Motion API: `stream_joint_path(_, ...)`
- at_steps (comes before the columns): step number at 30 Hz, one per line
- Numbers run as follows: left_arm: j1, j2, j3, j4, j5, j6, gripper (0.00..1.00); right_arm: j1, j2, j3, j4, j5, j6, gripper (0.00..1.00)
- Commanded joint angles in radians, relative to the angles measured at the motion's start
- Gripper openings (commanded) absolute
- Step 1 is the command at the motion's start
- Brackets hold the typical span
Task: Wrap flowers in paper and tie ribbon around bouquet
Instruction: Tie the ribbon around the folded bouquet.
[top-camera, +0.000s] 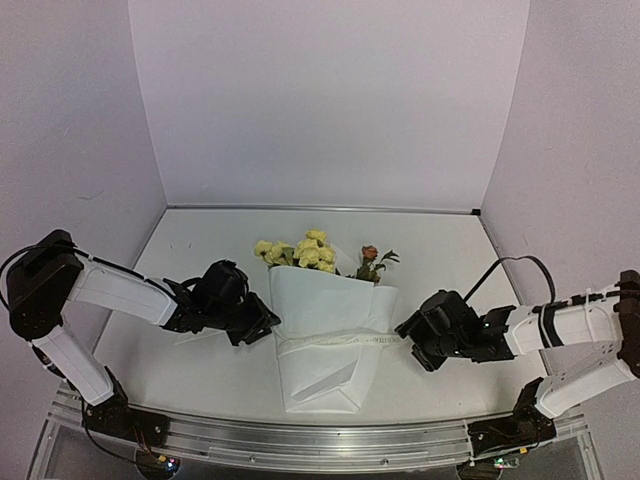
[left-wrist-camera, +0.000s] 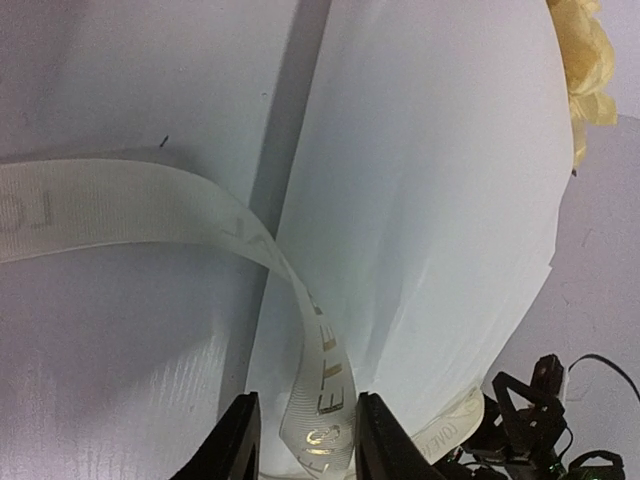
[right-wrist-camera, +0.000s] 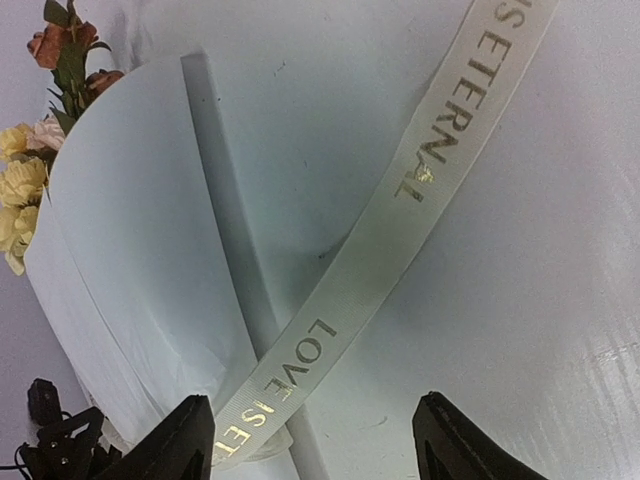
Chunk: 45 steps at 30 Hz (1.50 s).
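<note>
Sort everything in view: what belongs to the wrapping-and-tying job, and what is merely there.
Belongs to the job:
- flowers
- paper
- ribbon
- left hand
- right hand

Merely there:
- table
- backdrop walls
- metal rail along the near edge

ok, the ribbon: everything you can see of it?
The ribbon is a narrow cream band, slightly sheer and woven-looking, printed LOVE IS ETERNAL in dull gold. It lies flat across the narrow lower part of the paper cone, with no knot visible and lengths on the table on either side. One stretch curls up between the fingers of the left gripper; whether it is pinched is unclear. Another runs past one finger of the open right gripper.
</note>
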Motion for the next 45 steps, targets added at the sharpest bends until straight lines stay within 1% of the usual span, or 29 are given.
stream_joint_path(1, -0.005, 0.004, 0.024, 0.019, 0.002, 0.004, 0.26, 0.03, 0.039, -0.021, 0.14, 0.047, 0.105, 0.72)
stream_joint_path(6, -0.005, 0.009, 0.025, 0.025, 0.015, 0.013, 0.16, 0.048, 0.106, -0.045, 0.274, 0.052, 0.173, 0.71)
stream_joint_path(9, -0.005, 0.004, 0.023, 0.022, 0.015, 0.018, 0.11, 0.053, 0.144, -0.056, 0.326, 0.056, 0.202, 0.7)
stream_joint_path(11, -0.004, 0.003, 0.025, 0.019, 0.016, 0.022, 0.09, 0.053, 0.166, -0.061, 0.37, 0.057, 0.214, 0.66)
stream_joint_path(15, -0.003, 0.002, 0.033, 0.013, 0.022, 0.035, 0.07, 0.054, 0.182, -0.06, 0.396, 0.072, 0.217, 0.54)
stream_joint_path(21, 0.006, -0.014, 0.023, 0.011, 0.026, 0.044, 0.03, 0.053, 0.175, -0.069, 0.398, 0.101, 0.211, 0.3)
stream_joint_path(24, 0.01, -0.021, 0.017, 0.014, 0.026, 0.045, 0.01, 0.052, 0.175, -0.064, 0.396, 0.11, 0.194, 0.22)
stream_joint_path(28, 0.019, -0.038, 0.002, 0.013, 0.022, 0.047, 0.0, 0.052, 0.188, -0.049, 0.396, 0.112, 0.176, 0.05)
stream_joint_path(30, 0.026, -0.05, -0.006, 0.01, 0.019, 0.049, 0.0, 0.053, 0.195, -0.046, 0.394, 0.111, 0.171, 0.0)
stream_joint_path(35, 0.035, -0.067, -0.017, 0.006, 0.018, 0.057, 0.0, 0.052, 0.196, -0.042, 0.373, 0.108, 0.163, 0.0)
stream_joint_path(36, 0.037, -0.068, -0.017, 0.007, 0.02, 0.061, 0.0, 0.053, 0.191, -0.038, 0.359, 0.105, 0.159, 0.03)
stream_joint_path(38, 0.037, -0.067, -0.013, 0.006, 0.022, 0.067, 0.0, 0.055, 0.177, -0.035, 0.338, 0.1, 0.157, 0.2)
stream_joint_path(41, 0.037, -0.064, -0.013, 0.011, 0.027, 0.067, 0.0, 0.065, 0.154, -0.046, 0.328, 0.114, 0.174, 0.31)
stream_joint_path(43, 0.037, -0.061, -0.013, 0.016, 0.033, 0.069, 0.0, 0.073, 0.148, -0.059, 0.335, 0.121, 0.197, 0.41)
stream_joint_path(45, 0.037, -0.062, -0.013, 0.017, 0.035, 0.069, 0.0, 0.082, 0.155, -0.072, 0.367, 0.128, 0.227, 0.46)
